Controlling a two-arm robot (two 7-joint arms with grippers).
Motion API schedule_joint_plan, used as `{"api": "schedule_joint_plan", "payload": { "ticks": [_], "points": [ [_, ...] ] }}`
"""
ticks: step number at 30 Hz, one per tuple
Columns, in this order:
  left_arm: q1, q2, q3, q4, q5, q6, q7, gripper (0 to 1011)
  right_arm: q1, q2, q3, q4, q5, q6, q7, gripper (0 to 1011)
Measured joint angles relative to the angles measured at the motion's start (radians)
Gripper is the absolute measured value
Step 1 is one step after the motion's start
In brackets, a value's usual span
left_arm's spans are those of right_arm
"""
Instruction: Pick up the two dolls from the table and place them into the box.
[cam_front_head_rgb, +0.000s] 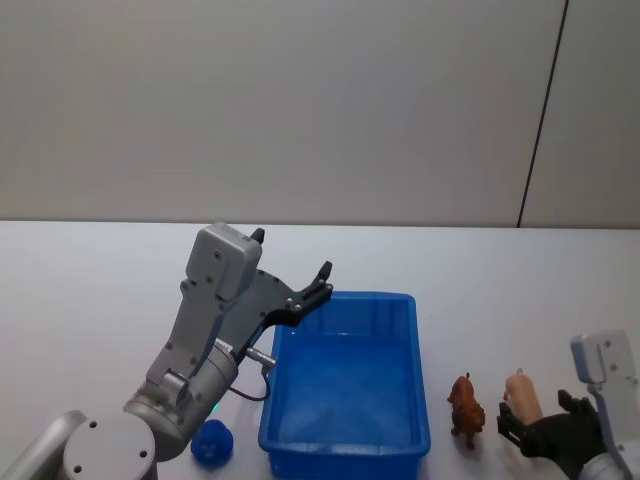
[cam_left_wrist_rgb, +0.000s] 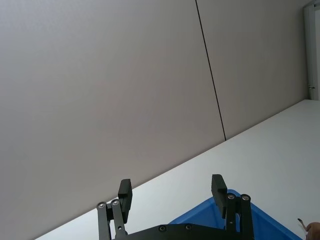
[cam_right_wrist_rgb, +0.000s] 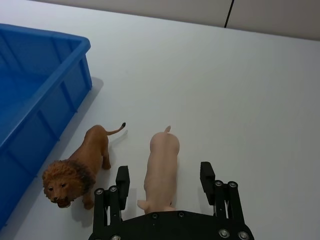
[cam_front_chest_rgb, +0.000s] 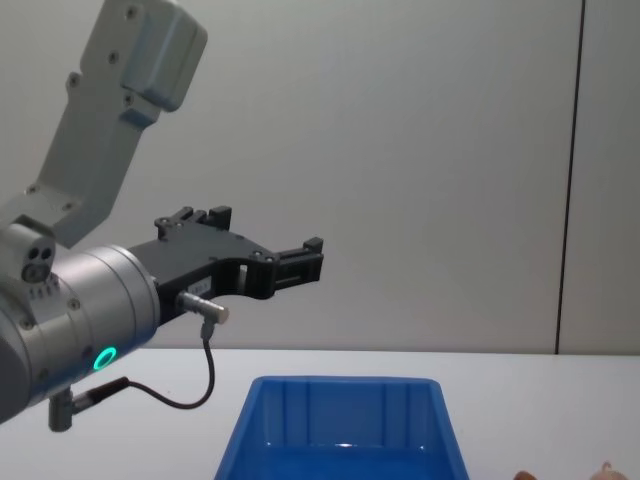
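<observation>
Left gripper (cam_left_wrist_rgb: 171, 186): raised over the bright blue plastic bin's (cam_front_head_rgb: 372, 297) far-left corner, fingers apart.
Right gripper (cam_right_wrist_rgb: 164, 172): I see its fingers apart around the pale pink pig doll (cam_right_wrist_rgb: 164, 147).
Brown lion doll (cam_right_wrist_rgb: 82, 162): between pig and bin, on the white table by the bin's near-right side.

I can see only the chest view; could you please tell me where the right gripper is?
Observer: The right gripper is open, low over the table, its fingers either side of the pig without touching it.
Operator: Where is the other doll?
Observer: The lion stands beside the pig, between it and the box.
Operator: Is anything else on the table?
Observer: A blue ball lies left of the box, by its near corner.
</observation>
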Motion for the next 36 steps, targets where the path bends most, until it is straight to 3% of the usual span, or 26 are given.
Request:
{"api": "schedule_joint_plan", "payload": {
  "ticks": [10,17,25,36],
  "points": [
    [0.000,0.000,0.000,0.000,0.000,0.000,0.000,1001,0.009,-0.015,0.002,0.026,0.023,0.043,0.002,645],
    [0.000,0.000,0.000,0.000,0.000,0.000,0.000,1001,0.015,-0.023,0.007,0.043,0.035,0.065,-0.001,382],
    [0.000,0.000,0.000,0.000,0.000,0.000,0.000,1001,0.014,-0.025,0.008,0.042,0.028,0.047,-0.002,346],
    [0.000,0.000,0.000,0.000,0.000,0.000,0.000,1001,0.001,-0.021,0.008,-0.002,-0.013,-0.037,0.002,346]
  ]
}}
